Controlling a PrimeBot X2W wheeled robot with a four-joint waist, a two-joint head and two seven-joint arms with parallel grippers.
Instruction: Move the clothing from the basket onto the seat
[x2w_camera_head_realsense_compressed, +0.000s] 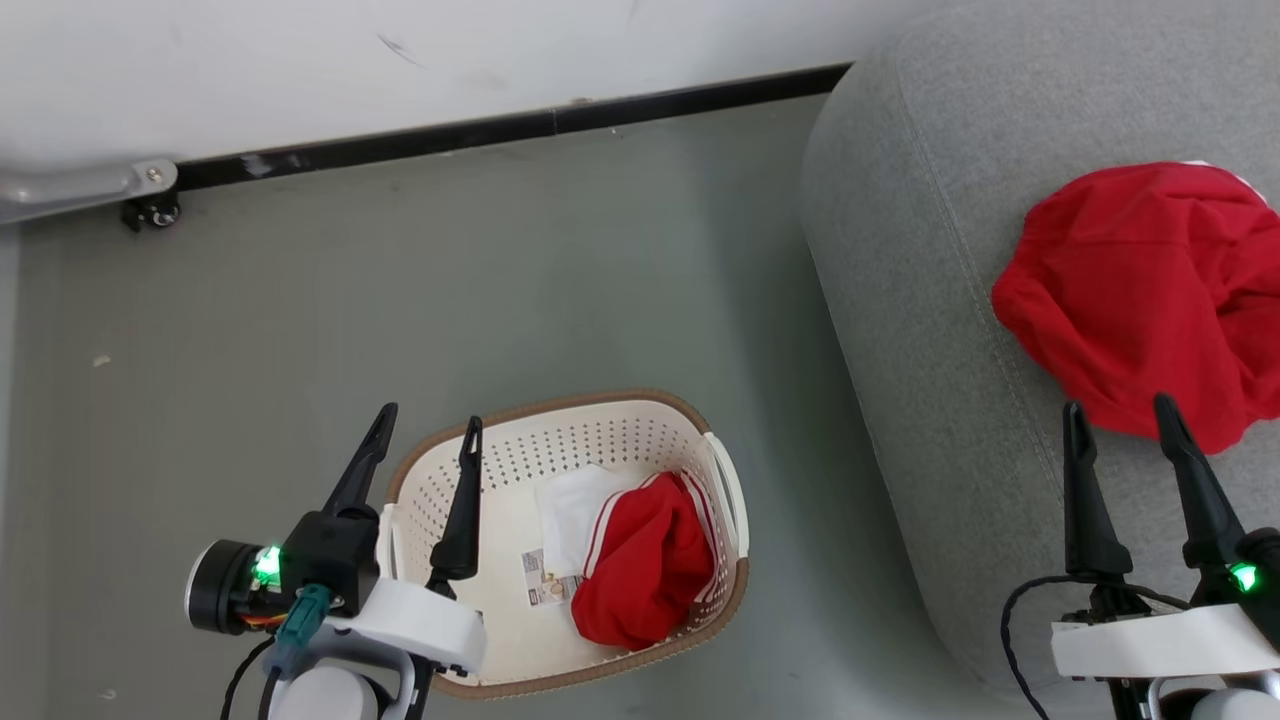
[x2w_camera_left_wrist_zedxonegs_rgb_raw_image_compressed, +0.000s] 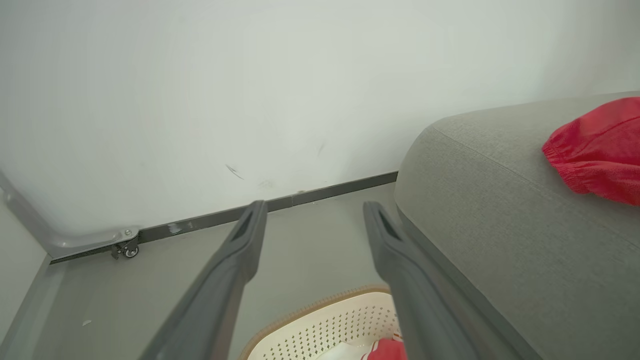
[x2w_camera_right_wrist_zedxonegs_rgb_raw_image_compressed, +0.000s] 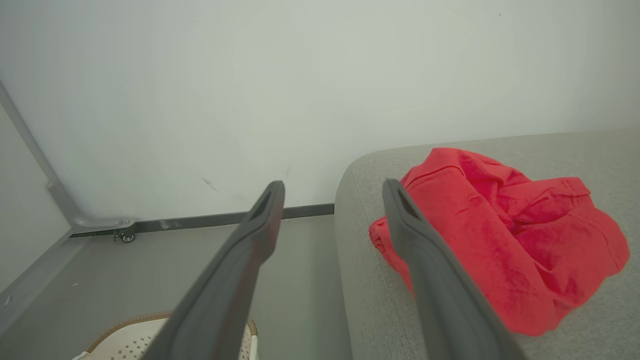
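Observation:
A cream basket (x2w_camera_head_realsense_compressed: 640, 420) with a brown rim stands on the floor; its rim also shows in the left wrist view (x2w_camera_left_wrist_zedxonegs_rgb_raw_image_compressed: 320, 305). Inside it lies a crumpled red garment (x2w_camera_head_realsense_compressed: 645, 565) with white stripes, beside white fabric. A second red garment (x2w_camera_head_realsense_compressed: 1150, 290) rests bunched on the grey seat (x2w_camera_head_realsense_compressed: 920, 300), also seen in the right wrist view (x2w_camera_right_wrist_zedxonegs_rgb_raw_image_compressed: 505, 235). My left gripper (x2w_camera_head_realsense_compressed: 425, 432) hovers open over the basket's left rim, holding nothing. My right gripper (x2w_camera_head_realsense_compressed: 1122, 418) is open and empty above the seat, just in front of the red garment there.
A white wall with a dark baseboard (x2w_camera_head_realsense_compressed: 500, 130) runs along the back. A grey metal frame leg with a small caster (x2w_camera_head_realsense_compressed: 150, 210) stands at the far left. Grey floor (x2w_camera_head_realsense_compressed: 500, 280) lies between the wall, the basket and the seat.

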